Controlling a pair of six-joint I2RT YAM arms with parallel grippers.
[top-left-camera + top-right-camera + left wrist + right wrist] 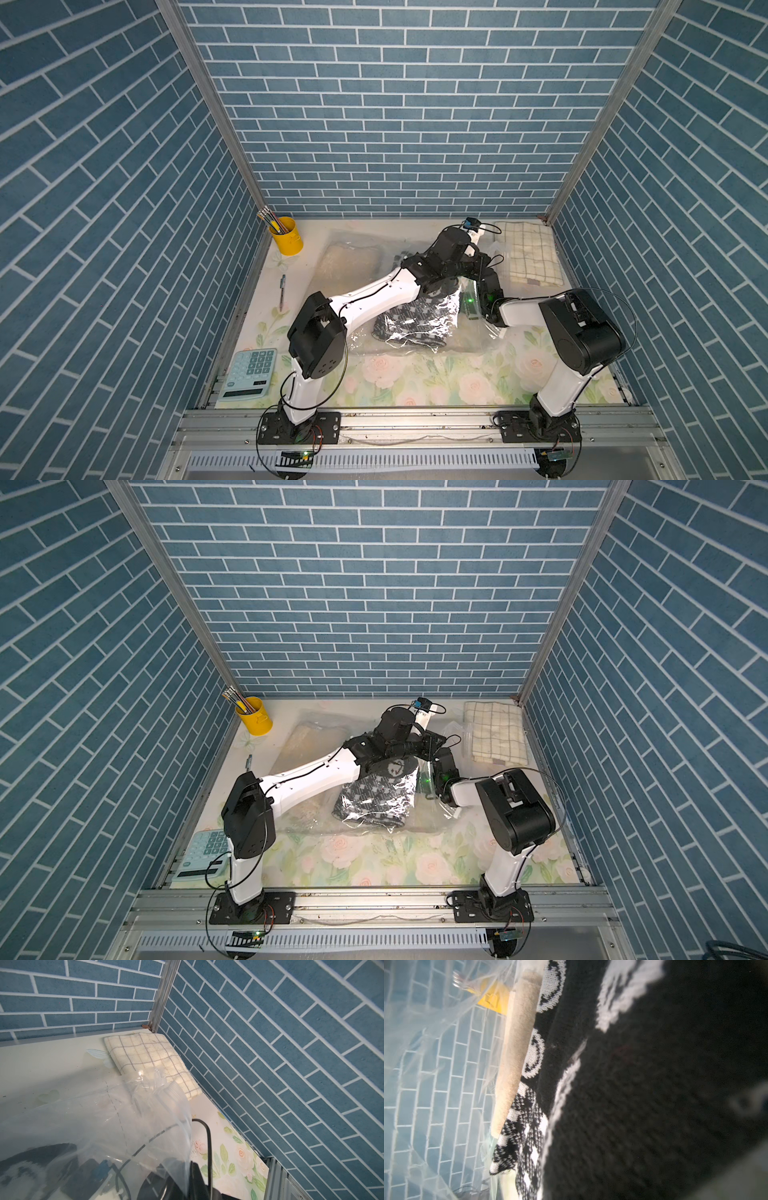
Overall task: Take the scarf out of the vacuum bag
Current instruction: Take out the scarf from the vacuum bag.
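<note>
1. At the near left edge of the flowered counter [415, 386] we see a pale green calculator [249, 374], well apart from the other things.
2. In the middle of the counter lies the vacuum bag [469, 340], clear and crinkly. The scarf [415, 320], a black and white knit, is inside it under the shiny film, as both top views show.
3. The right arm comes from the near right. The right gripper [482, 286] is pushed into the right side of the bag, at the right edge of the scarf. In the right wrist view the knit fills most of the picture, very close. The fingers are pressed nearly together, and we cannot tell whether they pinch the scarf.
4. The left arm reaches from the near left across the bag and over the far end of the scarf. The left gripper [478, 266] is at the far right part of the bag. Its fingers are pressed together and appear to pinch the film of the bag. In the left wrist view this film rises as a lifted sheet and carries the round ribbed cap [176, 1091].
5. Left of the scarf a beige cloth [351, 262] lies under clear film, and we cannot tell if this is the same bag. Further left a pen [282, 291] lies on the bare counter.
6. In the far left corner stands a yellow cup [287, 239] with pencils. In the far right corner lies a folded checked towel [532, 257], just beside the cap.
</note>
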